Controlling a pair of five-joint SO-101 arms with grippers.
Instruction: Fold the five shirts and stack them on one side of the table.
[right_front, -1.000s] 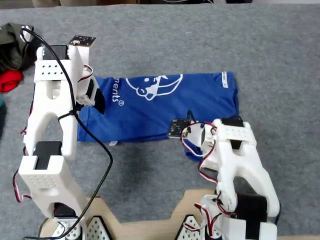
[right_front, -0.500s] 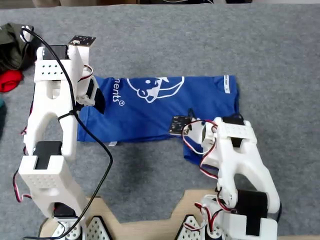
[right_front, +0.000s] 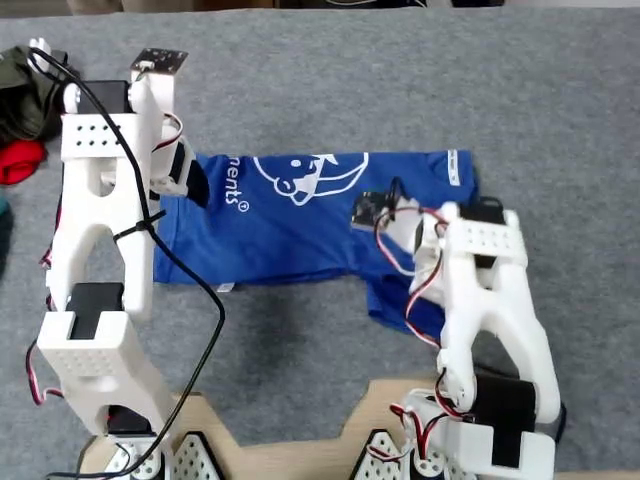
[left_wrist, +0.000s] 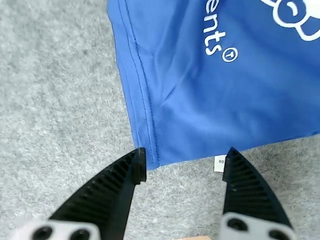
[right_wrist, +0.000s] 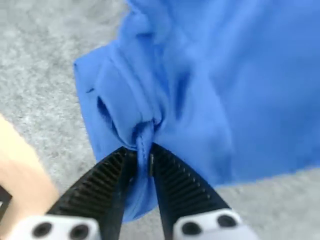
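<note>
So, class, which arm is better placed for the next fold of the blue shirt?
Right: the right gripper is shut on a pinch of the blue shirt; the left gripper hangs open over its corner, empty.

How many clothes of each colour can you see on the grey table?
blue fabric T-shirt with white print: 1
red crumpled cloth: 1
dark green crumpled cloth: 1
teal cloth: 1
Total: 4
</note>
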